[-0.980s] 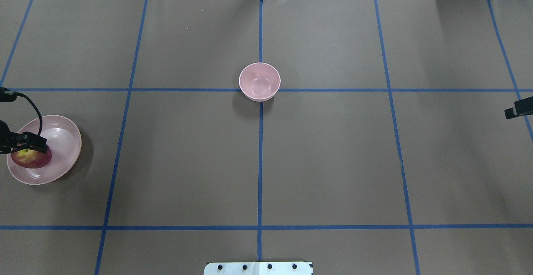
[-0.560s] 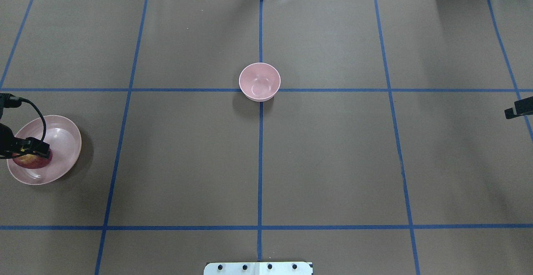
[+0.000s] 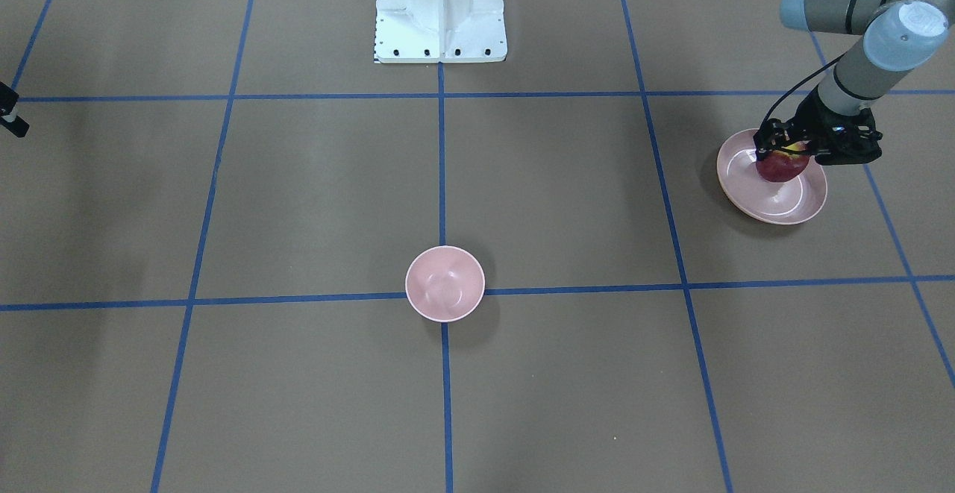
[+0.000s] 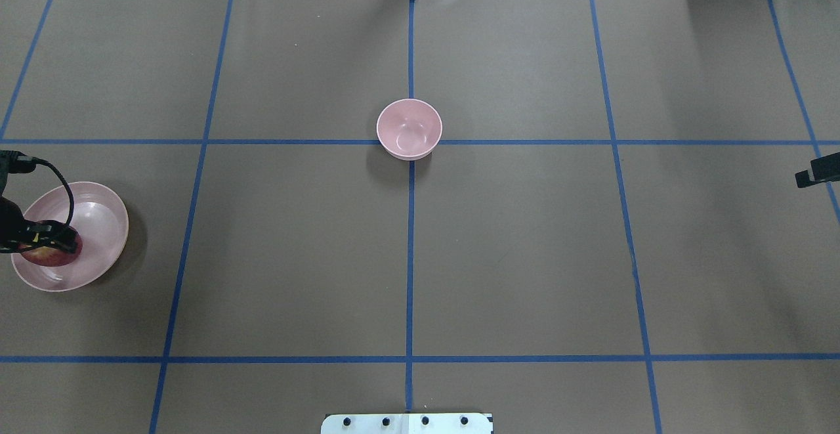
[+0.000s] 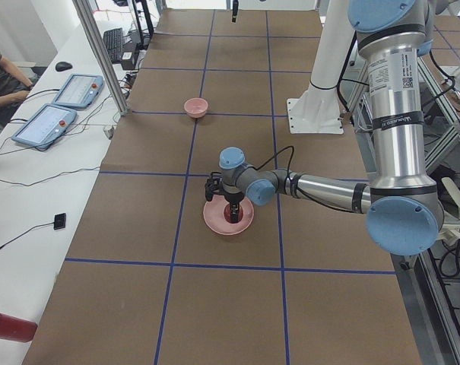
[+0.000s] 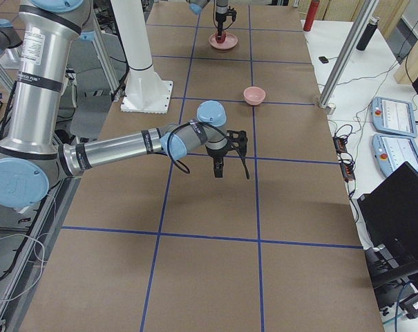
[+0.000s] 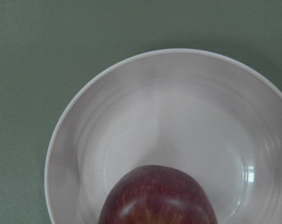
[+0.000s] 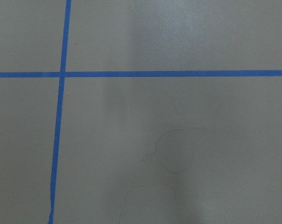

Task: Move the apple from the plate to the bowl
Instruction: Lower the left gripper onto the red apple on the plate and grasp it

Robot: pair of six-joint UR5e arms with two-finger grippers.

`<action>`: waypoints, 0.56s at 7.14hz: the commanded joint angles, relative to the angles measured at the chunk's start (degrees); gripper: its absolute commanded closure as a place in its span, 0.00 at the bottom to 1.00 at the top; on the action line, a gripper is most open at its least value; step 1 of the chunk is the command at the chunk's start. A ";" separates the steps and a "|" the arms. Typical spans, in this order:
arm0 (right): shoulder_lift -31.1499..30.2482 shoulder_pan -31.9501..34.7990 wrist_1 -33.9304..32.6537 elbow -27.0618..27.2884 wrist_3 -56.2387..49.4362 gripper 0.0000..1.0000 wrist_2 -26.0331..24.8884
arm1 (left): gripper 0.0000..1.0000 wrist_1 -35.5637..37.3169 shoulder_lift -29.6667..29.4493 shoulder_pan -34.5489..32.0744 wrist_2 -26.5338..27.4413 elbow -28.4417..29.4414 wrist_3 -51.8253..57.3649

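The dark red apple (image 3: pixel 781 169) lies on the near-robot side of the pale pink plate (image 3: pixel 791 206), at the table's left end. My left gripper (image 3: pixel 782 151) is down over the apple with a finger on either side; it looks open, with no squeeze visible. In the overhead view the gripper (image 4: pixel 47 240) hides most of the apple (image 4: pixel 49 258) on the plate (image 4: pixel 98 224). The left wrist view shows the apple's top (image 7: pixel 157 196) low in the frame, and no fingers. The small pink bowl (image 4: pixel 409 129) stands empty at the table's centre. Only a part of my right gripper (image 4: pixel 817 171) shows at the right edge.
Brown table cover with blue tape grid lines (image 4: pixel 410 257). The robot's white base (image 3: pixel 440 8) is at the near-robot edge. The right arm (image 6: pixel 126 145) hovers over bare table on the right side. A red bottle (image 5: pixel 5 327) lies off the cover.
My left gripper has come down from just above the apple to around it, and hides more of it. The apple, plate, bowl and right arm have not moved.
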 commanded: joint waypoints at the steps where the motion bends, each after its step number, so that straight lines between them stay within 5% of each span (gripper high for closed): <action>1: -0.01 0.00 0.00 -0.08 -0.04 0.01 0.00 | 1.00 0.13 -0.46 -0.02 -0.28 -0.89 0.23; 4: 0.07 0.00 0.00 0.01 0.05 0.01 -0.09 | 1.00 6.41 -4.47 -0.99 -8.54 -10.89 -1.86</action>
